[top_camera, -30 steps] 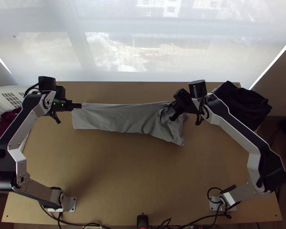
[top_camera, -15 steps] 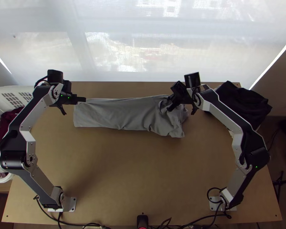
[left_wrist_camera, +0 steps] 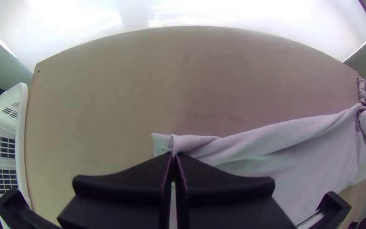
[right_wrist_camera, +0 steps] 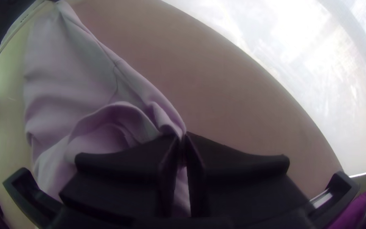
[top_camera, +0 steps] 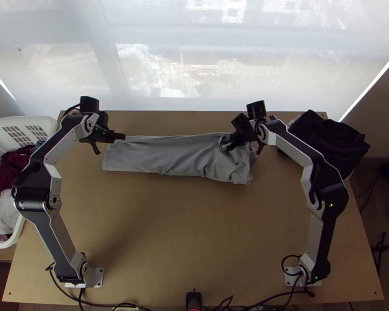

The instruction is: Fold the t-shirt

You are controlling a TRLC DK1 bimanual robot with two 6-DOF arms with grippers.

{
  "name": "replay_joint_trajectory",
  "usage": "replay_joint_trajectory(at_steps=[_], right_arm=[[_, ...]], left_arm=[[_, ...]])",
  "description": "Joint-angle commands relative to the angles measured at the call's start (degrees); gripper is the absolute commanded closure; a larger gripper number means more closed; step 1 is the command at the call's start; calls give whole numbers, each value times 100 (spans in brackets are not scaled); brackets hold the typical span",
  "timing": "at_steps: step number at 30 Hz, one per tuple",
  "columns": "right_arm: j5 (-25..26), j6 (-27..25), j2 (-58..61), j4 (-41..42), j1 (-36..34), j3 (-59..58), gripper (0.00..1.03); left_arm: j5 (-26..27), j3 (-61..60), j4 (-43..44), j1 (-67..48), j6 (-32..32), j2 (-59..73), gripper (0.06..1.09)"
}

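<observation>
The left gripper (left_wrist_camera: 174,155) and right gripper (right_wrist_camera: 183,136) are squeezing closed on the grey t-shirt (top_camera: 168,155); it is stretching long and thin between them. They are probably straightening a fold; next they are needing to lay it flat; the right wrist view is showing a floppy loop (right_wrist_camera: 115,111) beside its gripper, hard to spot from above.

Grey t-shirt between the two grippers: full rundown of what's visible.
The plain grey t-shirt, apparently soft thin knit, stretches as a long narrow strip across the far half of the light wooden table. It's fairly smooth toward the left end, with shallow creases mid-length and bunched, looped folds at the right. The left gripper pinches it near its far left corner; the right gripper pinches the far edge near the right end. Sleeves and collar can't be made out.
</observation>
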Motion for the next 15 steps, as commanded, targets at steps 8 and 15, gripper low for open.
replay_joint_trajectory(at_steps=[8,15], right_arm=[[42,494,-353,-265,11,159,5],[33,880,-1170,-424,318,238,5]], left_arm=[[-52,198,-441,-251,-72,-79,25],[-17,-224,-1249,-216,-19,-782,18]])
